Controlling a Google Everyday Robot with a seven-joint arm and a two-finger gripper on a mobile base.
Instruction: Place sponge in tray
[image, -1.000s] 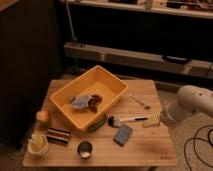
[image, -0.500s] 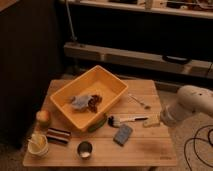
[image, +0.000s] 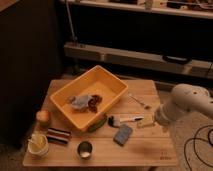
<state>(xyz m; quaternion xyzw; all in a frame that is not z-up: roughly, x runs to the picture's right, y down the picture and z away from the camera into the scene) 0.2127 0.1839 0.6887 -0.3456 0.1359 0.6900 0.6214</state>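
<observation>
The sponge (image: 122, 134) is a small blue-grey block lying flat on the wooden table (image: 150, 152), in front of the yellow tray (image: 114, 83). The tray stands angled on the left half of the table and holds a grey cloth (image: 78, 101) and a brown item (image: 94, 103). My white arm (image: 187, 102) comes in from the right, and my gripper (image: 161, 121) hangs at the table's right edge, to the right of the sponge and apart from it.
A brush (image: 125, 120) and a green item (image: 97, 124) lie between tray and sponge. A fork (image: 139, 101) lies right of the tray. A metal cup (image: 85, 148), a dark striped block (image: 59, 135), a white cup (image: 38, 145) and a round fruit (image: 43, 116) stand front left.
</observation>
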